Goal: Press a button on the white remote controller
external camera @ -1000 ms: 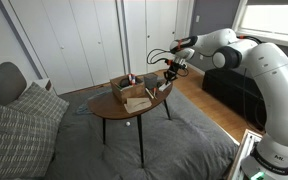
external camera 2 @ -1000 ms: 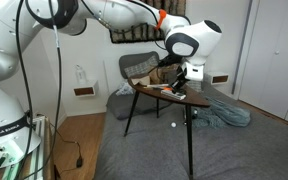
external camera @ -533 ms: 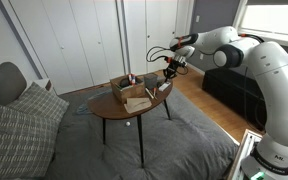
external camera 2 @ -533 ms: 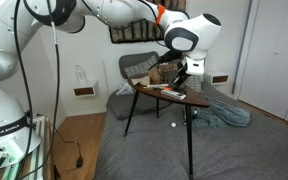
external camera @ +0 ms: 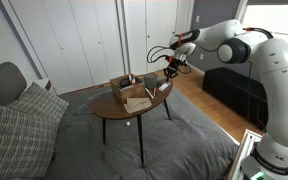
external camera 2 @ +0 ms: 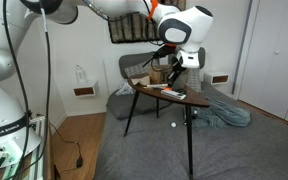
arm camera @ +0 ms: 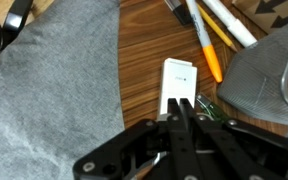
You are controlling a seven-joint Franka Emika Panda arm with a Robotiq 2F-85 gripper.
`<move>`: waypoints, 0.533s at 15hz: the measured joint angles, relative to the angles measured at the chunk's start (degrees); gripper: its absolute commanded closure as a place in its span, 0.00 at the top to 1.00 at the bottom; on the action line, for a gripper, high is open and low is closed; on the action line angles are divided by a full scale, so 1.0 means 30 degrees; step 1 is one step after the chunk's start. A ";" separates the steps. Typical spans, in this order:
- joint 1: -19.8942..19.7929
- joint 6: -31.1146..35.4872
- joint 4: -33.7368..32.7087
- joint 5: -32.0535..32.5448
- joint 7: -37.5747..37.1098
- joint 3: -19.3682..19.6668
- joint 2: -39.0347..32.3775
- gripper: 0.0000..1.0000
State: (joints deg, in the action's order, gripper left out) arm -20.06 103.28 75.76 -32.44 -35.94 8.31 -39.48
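Note:
The white remote controller [arm camera: 177,81] lies flat on the wooden table [arm camera: 142,60] in the wrist view, near the table's edge. It shows as a small pale shape in an exterior view [external camera: 164,87]. My gripper [arm camera: 182,106] is barely open, its two fingers slightly apart, with the tips over the remote's near end. In both exterior views the gripper [external camera: 170,68] [external camera 2: 182,73] hangs above the table's end, clear of the top.
An orange pen [arm camera: 206,48], other pens and a wire mesh basket [arm camera: 267,70] lie beside the white remote. A cardboard box [external camera: 132,93] sits mid-table. Grey carpet [arm camera: 54,90] is below. A grey sofa with cushions [external camera: 19,120] stands nearby.
The arm has risen a little, lifting the gripper higher above the table's end. Nothing on the table has moved.

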 measured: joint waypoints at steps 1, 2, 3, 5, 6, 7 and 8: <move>0.0210 0.0335 0.0726 0.0404 0.0468 0.0030 0.0515 0.46; 0.0444 0.0821 0.1518 0.0827 0.0993 0.0074 0.1072 0.54; 0.0699 0.1427 0.2380 0.1261 0.1537 0.0138 0.1692 0.60; 0.1144 0.2642 0.4051 0.1880 0.2689 0.0277 0.2940 0.74; 0.1299 0.3310 0.4935 0.2060 0.3346 0.0305 0.3590 0.80; 0.1397 0.3948 0.5796 0.2121 0.4085 0.0306 0.4236 0.88; 0.1465 0.4576 0.6688 0.2132 0.4915 0.0306 0.4901 0.94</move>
State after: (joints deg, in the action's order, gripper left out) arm -15.67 117.01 95.83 -26.05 -21.19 9.23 -24.77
